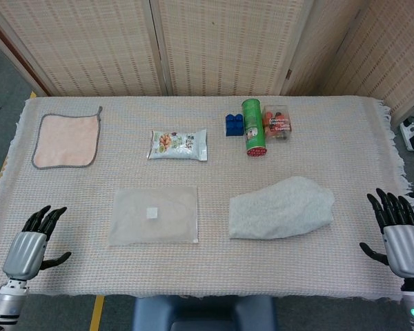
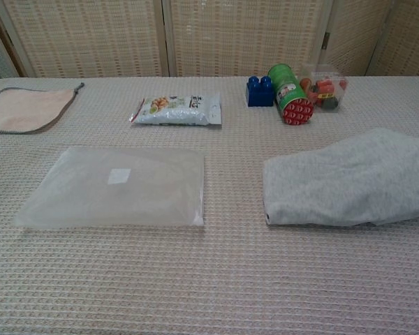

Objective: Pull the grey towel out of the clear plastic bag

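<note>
Already the grey towel [image 1: 281, 207] lies free, right of centre around the middle of the worktop's [image 1: 214, 258] depth, well apart from the flat clear plastic bag [image 1: 154, 214]. Left hand [image 1: 30, 248] and right hand [image 1: 398, 233] hover at the front corners, fingers spread, holding nothing. Judgement: pulling looks done; best to keep both hands clear, disturbing neither.

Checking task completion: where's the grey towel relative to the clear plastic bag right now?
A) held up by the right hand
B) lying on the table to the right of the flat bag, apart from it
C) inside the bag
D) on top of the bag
B: the grey towel lies on the table, a strip of bare cloth separating it from the flat clear plastic bag; both hands are back at the table's near corners, holding nothing.
</note>
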You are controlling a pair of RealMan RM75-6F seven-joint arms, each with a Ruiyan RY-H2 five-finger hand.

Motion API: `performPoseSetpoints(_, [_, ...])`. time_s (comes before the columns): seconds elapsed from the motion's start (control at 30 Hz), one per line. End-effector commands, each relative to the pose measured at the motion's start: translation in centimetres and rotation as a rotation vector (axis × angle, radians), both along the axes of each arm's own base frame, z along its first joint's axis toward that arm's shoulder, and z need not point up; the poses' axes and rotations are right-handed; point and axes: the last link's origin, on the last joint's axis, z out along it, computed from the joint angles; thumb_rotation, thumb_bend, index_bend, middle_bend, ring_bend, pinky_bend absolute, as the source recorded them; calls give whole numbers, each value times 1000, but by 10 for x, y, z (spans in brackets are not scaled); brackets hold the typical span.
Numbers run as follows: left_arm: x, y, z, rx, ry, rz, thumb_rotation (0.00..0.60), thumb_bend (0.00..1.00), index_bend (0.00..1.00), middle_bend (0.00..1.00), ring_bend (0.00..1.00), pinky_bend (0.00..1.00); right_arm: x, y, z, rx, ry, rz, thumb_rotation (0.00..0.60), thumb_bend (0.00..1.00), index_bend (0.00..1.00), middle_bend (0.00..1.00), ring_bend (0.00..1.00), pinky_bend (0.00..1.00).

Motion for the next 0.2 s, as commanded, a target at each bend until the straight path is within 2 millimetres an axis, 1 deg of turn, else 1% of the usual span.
performPoseSetpoints(0.03, [-4,-11,17,45,52,36,600,166,142,206,89,167,-2,-1,-1,20,-11,-17,600,79,0,0,0,0])
performPoseSetpoints(0.2, [-3,-14,21,63,78,35,600,167,142,207,90,167,-2,-3,-3,40,-17,-15,600,78,0,0,0,0])
